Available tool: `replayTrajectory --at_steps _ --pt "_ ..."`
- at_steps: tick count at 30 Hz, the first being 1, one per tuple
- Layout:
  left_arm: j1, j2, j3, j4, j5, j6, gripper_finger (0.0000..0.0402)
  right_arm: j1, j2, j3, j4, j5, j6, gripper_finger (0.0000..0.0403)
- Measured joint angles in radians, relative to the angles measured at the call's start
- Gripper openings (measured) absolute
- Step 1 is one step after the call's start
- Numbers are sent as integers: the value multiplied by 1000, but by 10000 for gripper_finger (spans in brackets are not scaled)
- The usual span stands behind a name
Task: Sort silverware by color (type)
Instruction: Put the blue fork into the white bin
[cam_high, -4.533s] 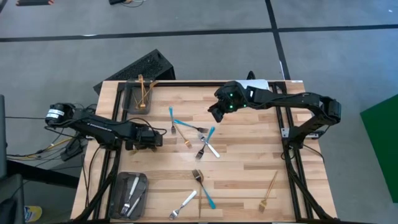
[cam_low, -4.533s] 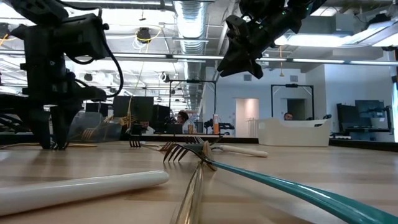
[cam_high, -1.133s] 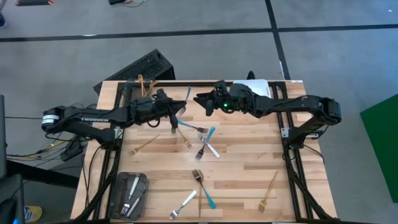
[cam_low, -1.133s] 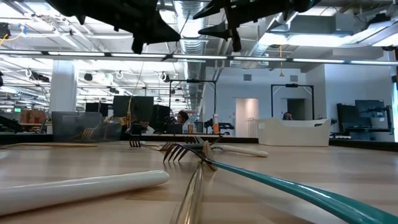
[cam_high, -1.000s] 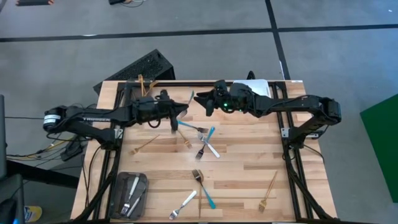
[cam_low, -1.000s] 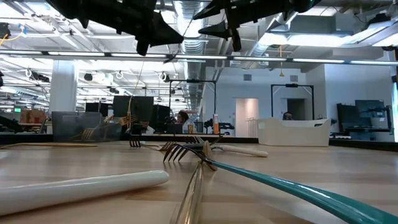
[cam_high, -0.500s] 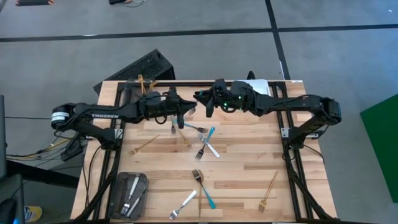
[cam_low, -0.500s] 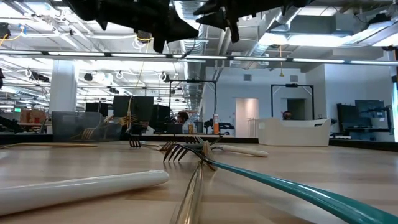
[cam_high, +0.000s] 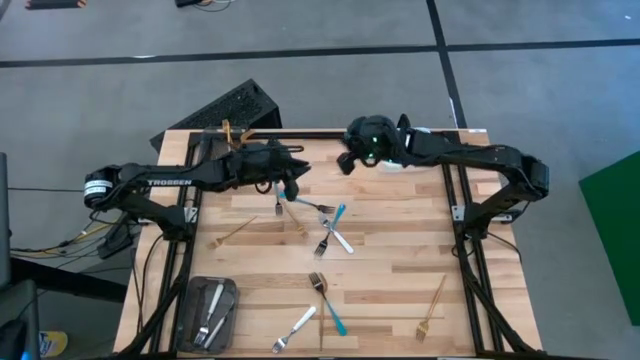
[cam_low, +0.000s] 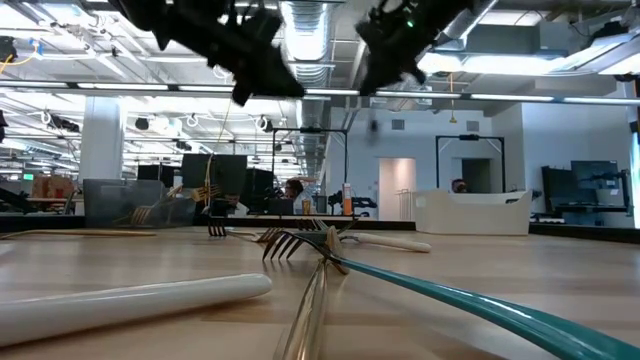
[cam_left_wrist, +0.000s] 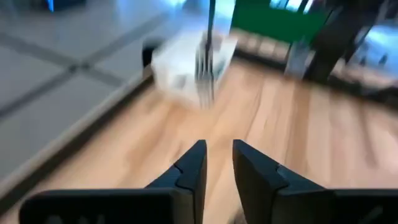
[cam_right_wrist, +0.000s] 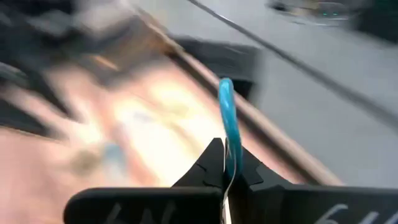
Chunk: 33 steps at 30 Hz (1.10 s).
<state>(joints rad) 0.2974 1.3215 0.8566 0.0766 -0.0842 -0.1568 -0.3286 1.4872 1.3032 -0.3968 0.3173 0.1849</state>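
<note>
Handed over since the earlier frame: right gripper (cam_right_wrist: 225, 177) now pinches the blue-handled fork (cam_right_wrist: 226, 121), its slim, light, slippery handle rising between the fingers; left gripper (cam_left_wrist: 217, 163) stands slightly parted, empty.

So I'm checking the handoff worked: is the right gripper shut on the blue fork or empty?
Shut on it. In the right wrist view the right gripper has its fingers pressed together around the blue fork, whose handle sticks out beyond them.

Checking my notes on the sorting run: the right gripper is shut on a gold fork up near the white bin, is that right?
Not quite. The right gripper is shut on a blue-handled fork, not a gold one; the right wrist view shows the blue handle standing up between its fingers. In the high view that gripper is indeed at the table's far edge by the white bin.
</note>
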Motion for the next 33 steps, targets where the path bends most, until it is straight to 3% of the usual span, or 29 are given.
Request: replayTrajectory --at_steps 4,8,14,22,28,33 --pt "17 1 0 -141 -1 -28 73 -55 5 37 -197 181 -204 14" --pt "24 1 -1 -202 -3 -21 74 -149 7 28 -340 191 -276 14" --pt "25 1 -1 -201 -34 -25 74 -271 8 -31 -403 188 -327 20" --pt "25 2 -1 -221 -64 -51 74 -352 8 -49 -416 180 -343 126" --pt "25 5 -1 -282 -81 -91 74 -336 6 -49 -411 159 -130 211" --pt "36 5 -40 -315 -91 -166 74 -282 5 -49 -383 38 72 225"
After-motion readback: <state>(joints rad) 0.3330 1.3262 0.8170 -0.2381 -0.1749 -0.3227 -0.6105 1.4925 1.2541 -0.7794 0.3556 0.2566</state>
